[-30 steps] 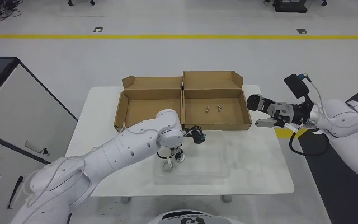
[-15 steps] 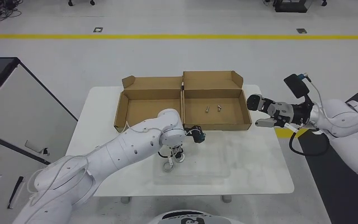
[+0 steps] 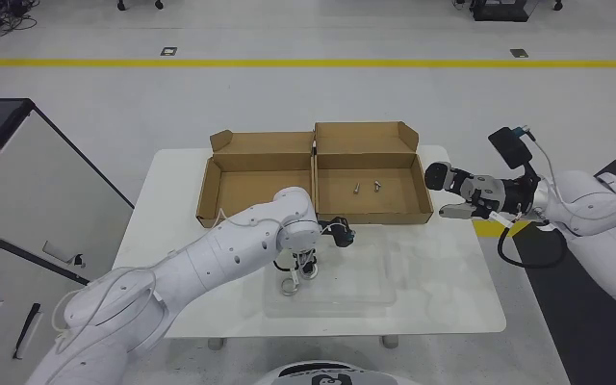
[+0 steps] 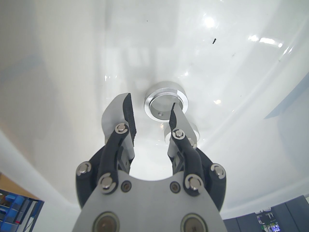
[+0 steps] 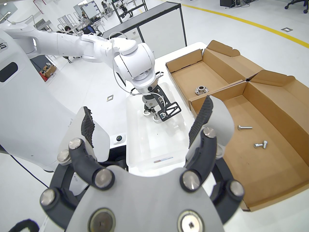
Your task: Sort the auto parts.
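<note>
A silver metal ring [image 4: 166, 98] lies on the floor of the clear plastic tray [image 3: 375, 284]. My left gripper [image 4: 150, 101] is open and down in the tray, one finger inside the ring and the other outside it. In the top view the left gripper [image 3: 295, 273] is at the tray's left end. Three bolts [image 3: 356, 188] [image 3: 376, 184] lie in the right cardboard box [image 3: 395, 200]. A flanged metal hub [image 5: 201, 90] sits in the left cardboard box [image 3: 207, 188]. My right gripper [image 3: 445, 192] hangs open and empty just past the right box's right wall.
The two open boxes stand side by side at the table's far edge, flaps up. The tray takes up the table's [image 3: 164, 221] front middle. A second silvery shape [image 4: 196, 132] shows behind one left finger.
My left gripper has shifted slightly right and down onto the ring in the tray. The right arm has not moved.
</note>
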Controlling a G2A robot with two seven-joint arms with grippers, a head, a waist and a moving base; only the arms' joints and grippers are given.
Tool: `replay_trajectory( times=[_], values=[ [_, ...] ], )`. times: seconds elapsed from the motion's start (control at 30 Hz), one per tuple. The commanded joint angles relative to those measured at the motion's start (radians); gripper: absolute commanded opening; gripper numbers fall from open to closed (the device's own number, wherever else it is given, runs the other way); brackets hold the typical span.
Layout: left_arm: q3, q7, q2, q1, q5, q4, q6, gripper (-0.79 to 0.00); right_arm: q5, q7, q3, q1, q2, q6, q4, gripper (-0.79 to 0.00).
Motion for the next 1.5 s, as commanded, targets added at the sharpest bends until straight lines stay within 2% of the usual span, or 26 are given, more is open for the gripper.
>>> replay_trajectory(
  times=[0.0, 0.37, 0.57, 0.77, 1.13, 1.47],
  values=[
    [-0.001, 0.000, -0.002, 0.000, 0.000, 0.005, -0.002, -0.456, 0.000, 0.000, 0.000, 0.000, 0.000, 0.000, 0.000, 0.000],
    [-0.011, -0.007, -0.004, 0.000, 0.011, -0.002, -0.001, -0.465, 0.000, 0.000, 0.000, 0.000, 0.000, 0.000, 0.000, 0.000],
    [-0.027, -0.002, 0.005, 0.005, 0.026, -0.033, -0.014, -0.462, 0.000, 0.000, 0.000, 0.000, 0.000, 0.000, 0.000, 0.000],
    [0.004, 0.045, 0.028, -0.004, 0.048, -0.086, -0.073, -0.453, 0.000, 0.000, 0.000, 0.000, 0.000, 0.000, 0.000, 0.000],
    [0.141, 0.110, 0.083, -0.106, 0.038, -0.172, -0.138, -0.465, 0.000, 0.000, 0.000, 0.000, 0.000, 0.000, 0.000, 0.000],
    [0.141, 0.134, 0.107, -0.094, 0.067, -0.191, -0.161, -0.440, 0.000, 0.000, 0.000, 0.000, 0.000, 0.000, 0.000, 0.000]
  ],
)
